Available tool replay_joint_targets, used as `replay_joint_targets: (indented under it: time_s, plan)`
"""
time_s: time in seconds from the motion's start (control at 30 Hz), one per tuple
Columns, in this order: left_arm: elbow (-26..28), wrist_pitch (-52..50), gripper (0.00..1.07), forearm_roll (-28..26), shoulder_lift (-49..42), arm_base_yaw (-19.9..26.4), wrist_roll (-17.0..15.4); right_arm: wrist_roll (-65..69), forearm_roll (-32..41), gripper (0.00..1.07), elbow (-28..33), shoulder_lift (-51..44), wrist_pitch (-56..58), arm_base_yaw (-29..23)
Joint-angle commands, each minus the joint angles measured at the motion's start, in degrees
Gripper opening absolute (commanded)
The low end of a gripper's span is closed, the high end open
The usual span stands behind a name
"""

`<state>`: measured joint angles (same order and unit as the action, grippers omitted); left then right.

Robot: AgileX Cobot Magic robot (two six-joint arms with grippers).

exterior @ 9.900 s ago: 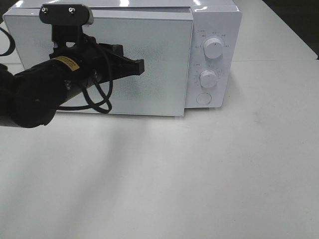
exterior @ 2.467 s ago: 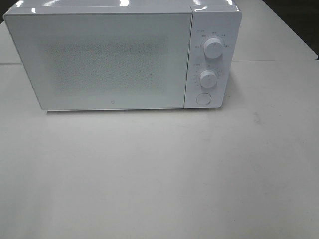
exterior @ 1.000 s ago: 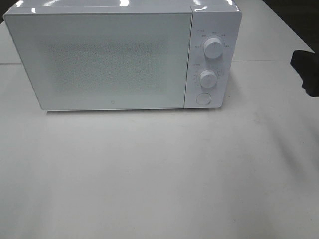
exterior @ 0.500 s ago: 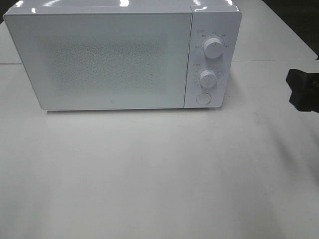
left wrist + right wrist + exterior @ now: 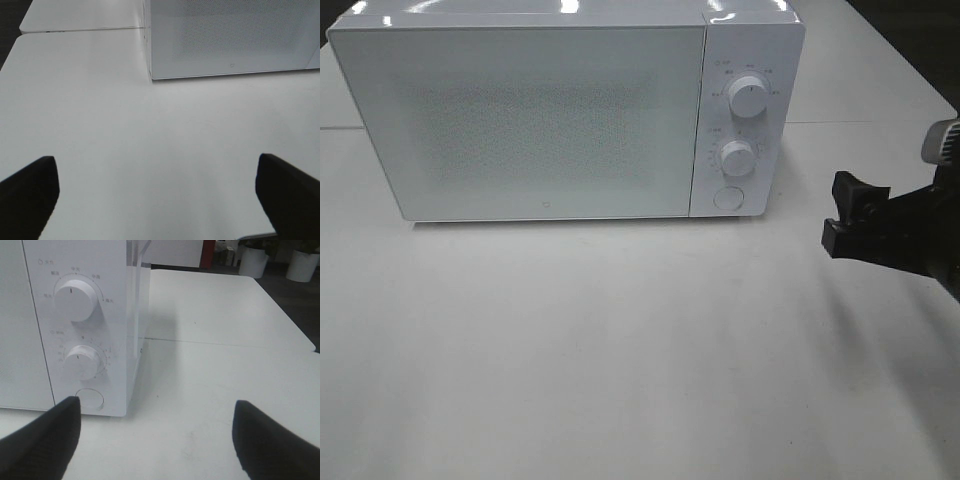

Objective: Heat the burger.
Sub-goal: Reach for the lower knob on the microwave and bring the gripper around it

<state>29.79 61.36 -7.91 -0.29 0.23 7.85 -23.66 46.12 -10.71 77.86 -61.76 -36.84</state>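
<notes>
The microwave (image 5: 550, 120) stands at the back of the surface (image 5: 620, 350) with its door closed. The burger is in no view; it may be behind that door, but I cannot tell. The right end effector (image 5: 840, 215) hovers beside the control side, released and empty, its fingers pointing toward the lower knob (image 5: 737, 157) and the round button (image 5: 728, 198), probably to set the heating. The left end effector (image 5: 156, 162), also released and empty, waits low before the door's corner.

White microwave (image 5: 565, 115), dotted door (image 5: 520, 130), black right claw (image 5: 837, 212)
</notes>
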Motion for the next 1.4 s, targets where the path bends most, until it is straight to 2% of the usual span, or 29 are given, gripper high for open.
replay_joint_targets:
  time_s: [0.03,0.23,0.83,1.23,1.4]
  plan:
    - [-0.06,0.06,1.0,0.0,-1.32,0.23,-0.34,-1.09,6.19,0.75,-2.46,4.47,-4.58,-4.76]
    - [-0.06,0.06,1.0,0.0,-1.32,0.23,-0.34,-0.97,6.3,0.75,-7.16,10.89,-5.84,-6.88]
    - [-0.06,0.06,1.0,0.0,-1.32,0.23,-0.34,1.43,5.67,0.75,-18.39,22.57,-5.73,-6.88]
    - [-0.06,0.06,1.0,0.0,-1.32,0.23,-0.34,5.27,3.21,0.75,-25.1,30.83,-5.21,-6.42]
    - [-0.06,0.06,1.0,0.0,-1.32,0.23,-0.34,5.27,0.52,0.75,-28.82,33.98,-2.01,-3.67]
